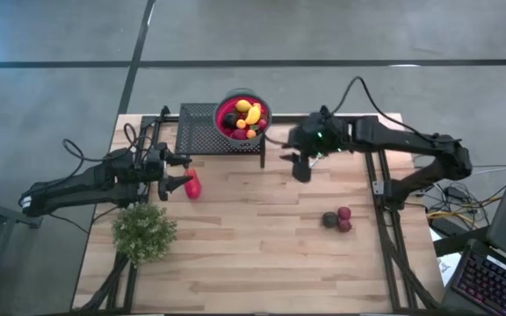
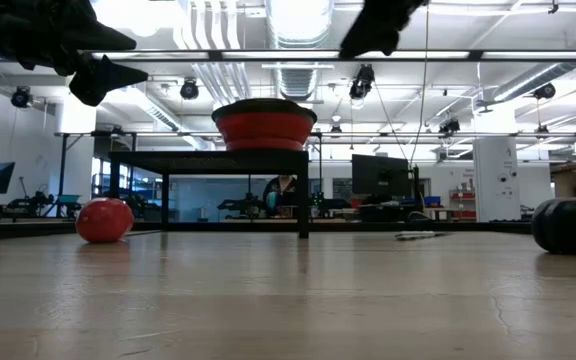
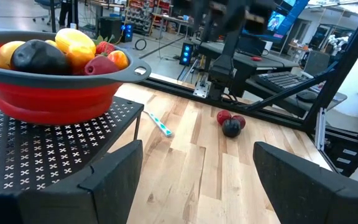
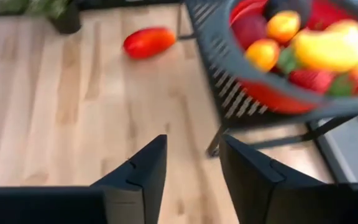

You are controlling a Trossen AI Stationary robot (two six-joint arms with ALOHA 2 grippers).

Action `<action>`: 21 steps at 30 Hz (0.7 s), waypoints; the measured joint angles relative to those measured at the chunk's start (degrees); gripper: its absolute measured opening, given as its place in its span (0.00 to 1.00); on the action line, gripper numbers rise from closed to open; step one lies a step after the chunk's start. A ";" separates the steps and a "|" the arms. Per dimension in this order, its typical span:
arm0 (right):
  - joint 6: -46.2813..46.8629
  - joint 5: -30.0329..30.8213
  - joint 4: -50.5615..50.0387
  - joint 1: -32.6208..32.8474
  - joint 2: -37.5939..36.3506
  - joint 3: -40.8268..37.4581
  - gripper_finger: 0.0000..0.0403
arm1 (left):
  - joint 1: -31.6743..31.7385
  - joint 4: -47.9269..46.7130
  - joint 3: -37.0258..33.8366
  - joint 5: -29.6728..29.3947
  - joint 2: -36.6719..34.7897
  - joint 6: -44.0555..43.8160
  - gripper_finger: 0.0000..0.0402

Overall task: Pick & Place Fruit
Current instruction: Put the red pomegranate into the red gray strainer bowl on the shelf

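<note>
Seen from above: a pale wooden worktop (image 1: 253, 237) flanked by two dark arms. At its far edge, a black perforated metal stand (image 1: 202, 130) carrying a red collapsible bowl (image 1: 243, 117) heaped with toy fruit (image 1: 248, 114) in yellow, orange, red and dark maroon. Near the left front, a bushy green plant (image 1: 144, 231). Just right of the stand, above bare wood, the right gripper (image 1: 300, 163), fingers parted with a narrow gap and nothing between them. At the left edge, the left gripper (image 1: 179, 170), spread wide and empty, just beside the larger red fruit (image 1: 192, 184) lying on the wood. Well apart, toward the right front, a tight cluster of three small fruits (image 1: 337, 219), two red and one dark. Near the stand's leg, a small teal-and-white utensil (image 3: 159, 124) flat on the boards.
</note>
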 joint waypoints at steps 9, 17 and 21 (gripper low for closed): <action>6.73 -0.05 1.68 8.22 -10.16 -13.57 0.22 | 0.01 0.01 0.00 0.00 -0.01 0.01 0.78; 7.81 -0.65 9.46 16.08 -15.23 -19.14 0.14 | 0.00 0.01 0.00 0.00 0.00 -0.45 0.78; 9.61 -0.43 5.20 18.51 -15.24 -18.84 0.16 | 0.02 0.02 0.00 0.00 0.00 -0.46 0.78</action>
